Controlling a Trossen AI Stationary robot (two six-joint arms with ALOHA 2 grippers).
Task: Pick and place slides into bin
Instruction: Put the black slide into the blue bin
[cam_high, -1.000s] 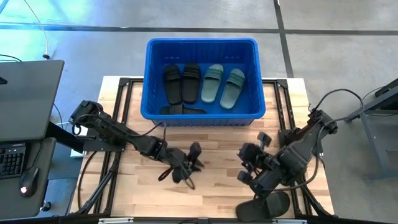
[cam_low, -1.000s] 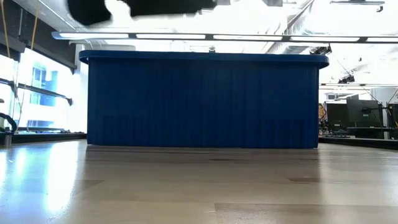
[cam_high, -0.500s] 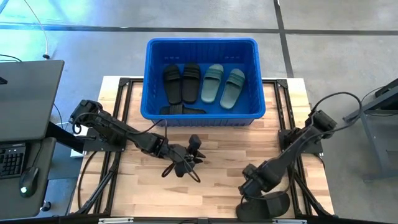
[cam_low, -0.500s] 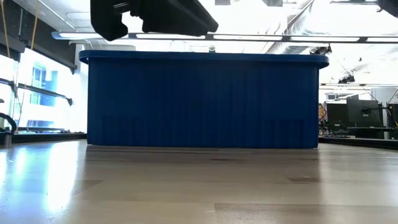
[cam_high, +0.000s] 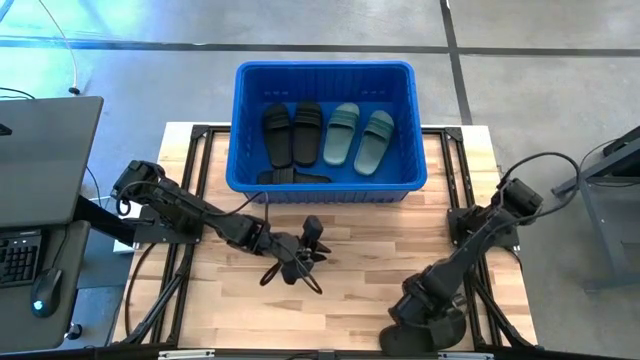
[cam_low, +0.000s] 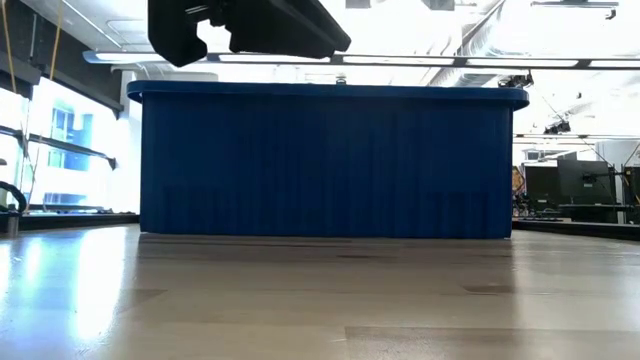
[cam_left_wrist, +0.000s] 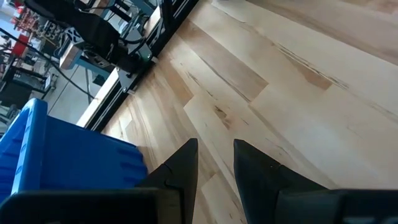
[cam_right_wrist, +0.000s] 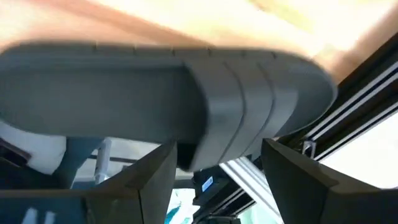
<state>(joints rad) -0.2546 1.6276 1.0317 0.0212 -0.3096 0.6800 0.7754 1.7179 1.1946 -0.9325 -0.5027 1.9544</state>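
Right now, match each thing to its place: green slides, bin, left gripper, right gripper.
Things:
1 green slides
2 bin
3 left gripper
4 right gripper

Places:
a over bare table
b table's far edge
c at the lone black slide
d inside the bin

Pairs: 1-d, 2-b, 3-a, 4-c.

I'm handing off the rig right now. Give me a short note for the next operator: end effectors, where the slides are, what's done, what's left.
Left end effector: empty, fingers narrowly apart, hovering over mid-table in front of the bin.
Right end effector: open, low at the near table edge, fingers still above the last black slide, not yet gripped.
Done: two black slides and two green slides lie side by side in the bin; another black one lies against its near wall.
Left: grip the edge slide, carry it to the bin, release.
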